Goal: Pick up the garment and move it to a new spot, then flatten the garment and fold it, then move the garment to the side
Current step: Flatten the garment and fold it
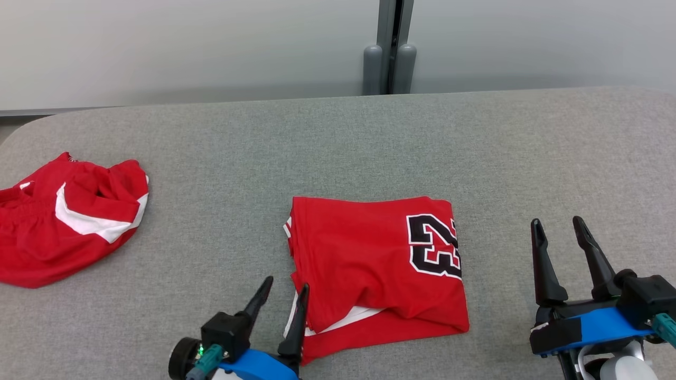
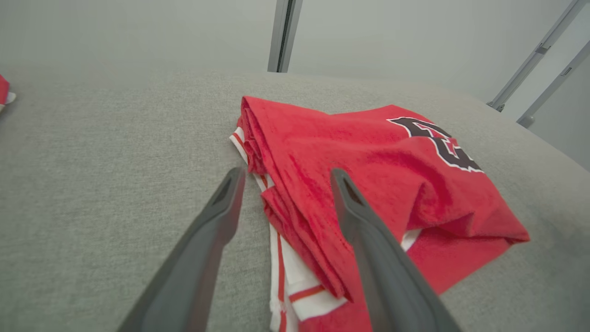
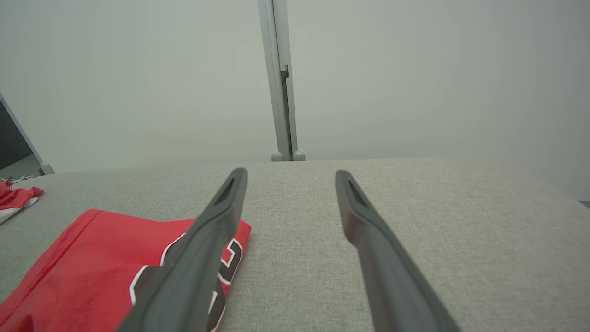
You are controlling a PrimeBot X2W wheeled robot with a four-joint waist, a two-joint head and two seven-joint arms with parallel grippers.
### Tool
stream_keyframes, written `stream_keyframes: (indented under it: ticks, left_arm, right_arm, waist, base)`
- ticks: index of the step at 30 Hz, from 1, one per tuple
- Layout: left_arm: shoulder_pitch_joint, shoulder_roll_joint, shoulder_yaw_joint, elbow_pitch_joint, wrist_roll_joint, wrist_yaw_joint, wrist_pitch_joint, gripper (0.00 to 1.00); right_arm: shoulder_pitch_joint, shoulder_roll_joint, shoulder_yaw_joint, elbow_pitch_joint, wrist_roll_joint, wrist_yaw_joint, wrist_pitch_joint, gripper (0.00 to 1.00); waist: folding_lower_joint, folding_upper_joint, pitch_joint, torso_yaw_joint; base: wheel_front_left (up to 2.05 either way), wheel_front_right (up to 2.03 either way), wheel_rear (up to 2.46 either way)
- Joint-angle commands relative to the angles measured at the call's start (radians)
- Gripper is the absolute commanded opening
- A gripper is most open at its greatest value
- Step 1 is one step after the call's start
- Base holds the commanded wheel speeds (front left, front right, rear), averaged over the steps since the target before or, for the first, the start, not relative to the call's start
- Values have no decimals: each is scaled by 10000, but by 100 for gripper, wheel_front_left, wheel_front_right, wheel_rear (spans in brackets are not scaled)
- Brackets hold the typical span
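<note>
The garment [image 1: 364, 253] is a red jersey with a black number, folded into a rough rectangle at the middle front of the grey table [image 1: 338, 142]. White trim pokes out along its near-left edge. My left gripper [image 1: 288, 284] stands open at that near-left corner; in the left wrist view the left gripper [image 2: 286, 171] straddles the folded edge of the garment [image 2: 368, 152], its right finger over the cloth. My right gripper [image 1: 556, 220] is open over bare table to the right of the garment. In the right wrist view the right gripper [image 3: 290, 171] holds nothing, with the garment [image 3: 92, 258] at the lower left.
A second red garment with white trim [image 1: 68, 221] lies crumpled at the table's left edge and also shows as the small red and white scrap at the far left of the right wrist view. A grey post [image 1: 390, 53] stands behind the table against a pale wall.
</note>
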Motion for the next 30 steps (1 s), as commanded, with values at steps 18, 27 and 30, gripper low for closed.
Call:
stream_keyframes:
  ticks: [18, 27, 30]
  left_arm:
    - [-48, 267, -1440, 795, -885, -86, 566, 100]
    - [-415, 324, -1661, 1226, -1281, -86, 278, 0]
    - [-371, 440, -1604, 1094, -1360, -69, 178, 0]
  right_arm:
    - [-183, 20, 32, 202, 52, 1, -119, 100]
    - [-117, 11, 17, 281, 67, 1, -213, 100]
    - [-11, 7, -21, 329, 64, 1, -226, 100]
  waist:
    - [0, -1, 232, -146]
    - [0, -1, 203, -176]
    - [0, -1, 130, -125]
  base:
    - [0, 0, 0]
    - [0, 0, 0]
    - [0, 0, 0]
